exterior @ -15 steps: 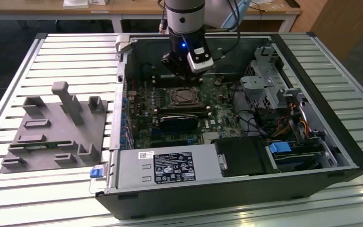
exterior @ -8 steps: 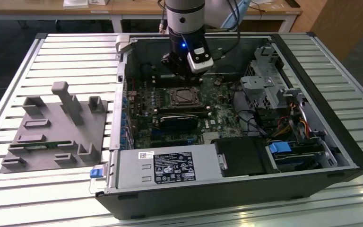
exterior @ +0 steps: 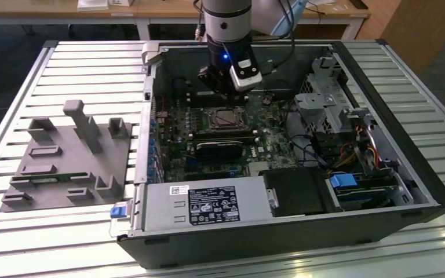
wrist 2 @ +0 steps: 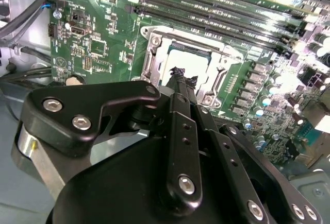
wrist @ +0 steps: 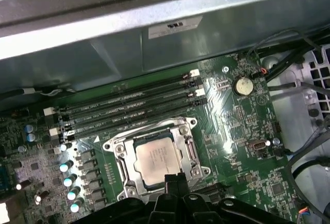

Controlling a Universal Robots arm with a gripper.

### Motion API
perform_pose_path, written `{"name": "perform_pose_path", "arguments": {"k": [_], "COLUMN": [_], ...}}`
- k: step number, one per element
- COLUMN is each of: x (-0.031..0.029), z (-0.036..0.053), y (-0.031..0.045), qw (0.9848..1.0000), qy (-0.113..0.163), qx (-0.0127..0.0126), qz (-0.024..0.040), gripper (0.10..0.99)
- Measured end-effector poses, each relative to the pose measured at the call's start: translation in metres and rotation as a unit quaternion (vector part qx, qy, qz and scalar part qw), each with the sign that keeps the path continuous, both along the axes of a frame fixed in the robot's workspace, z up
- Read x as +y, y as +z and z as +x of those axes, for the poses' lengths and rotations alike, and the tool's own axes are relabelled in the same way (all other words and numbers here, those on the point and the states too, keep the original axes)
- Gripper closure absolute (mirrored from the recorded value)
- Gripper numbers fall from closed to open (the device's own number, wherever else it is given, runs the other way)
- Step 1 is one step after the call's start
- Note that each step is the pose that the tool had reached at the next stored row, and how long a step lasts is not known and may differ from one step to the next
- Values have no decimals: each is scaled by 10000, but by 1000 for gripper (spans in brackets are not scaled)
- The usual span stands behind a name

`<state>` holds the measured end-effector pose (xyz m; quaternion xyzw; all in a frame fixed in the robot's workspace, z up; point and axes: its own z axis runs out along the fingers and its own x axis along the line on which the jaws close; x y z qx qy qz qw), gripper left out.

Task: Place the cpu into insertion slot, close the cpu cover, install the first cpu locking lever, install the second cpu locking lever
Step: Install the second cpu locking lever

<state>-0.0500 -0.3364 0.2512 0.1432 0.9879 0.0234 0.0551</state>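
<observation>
The jaws point(wrist: 175, 178) hang just above the insertion slot point(wrist: 117, 170), their dark tips drawn together with nothing between them, so they look closed and empty. In the second wrist view the same tips point(wrist 2: 181, 75) sit right over the socket's rim.

The cpu point(wrist: 156, 158) lies flat in the insertion slot, its silvery-grey top facing up. The cpu cover point(wrist: 186, 147) lies down around it, its metal frame bordering the chip, which shows through the square window. Whether either locking lever is latched, I cannot tell.

Just beside the socket run the long black memory slots point(wrist: 129, 112), parallel to one another, with a row of small round capacitors point(wrist: 72, 180) on the socket's other side. A coin battery point(wrist: 241, 85) sits further off on the green circuit board point(wrist: 242, 131).

In the exterior view the arm point(exterior: 226, 29) reaches down into the open computer case point(exterior: 431, 191), which lies on its side on the slatted table point(exterior: 76, 63). A power supply point(exterior: 203, 205) fills the case's near edge, with cables point(exterior: 361, 153) toward the exterior view's right. A grey fixture point(exterior: 64, 159) stands on the table outside the case, on the exterior view's left.
</observation>
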Motion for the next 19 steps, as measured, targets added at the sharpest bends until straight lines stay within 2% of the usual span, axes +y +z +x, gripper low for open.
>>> {"name": "perform_pose_path", "arguments": {"k": [8, 11, 12, 14, 18, 19], "x": [-147, -181, -191, -203, -215, -218], "z": [0, 0, 0, 0, 0, 0], "y": [-4, -13, -19, -33, -57, -58], "qw": [10000, 10000, 10000, 9999, 9995, 9995], "qy": [0, 0, 0, 0, 0, 0], "qx": [4, 24, 43, 109, 308, 328], "qz": [0, 0, 0, 2, 1, 0], "gripper": [980, 980, 980, 980, 980, 980]}}
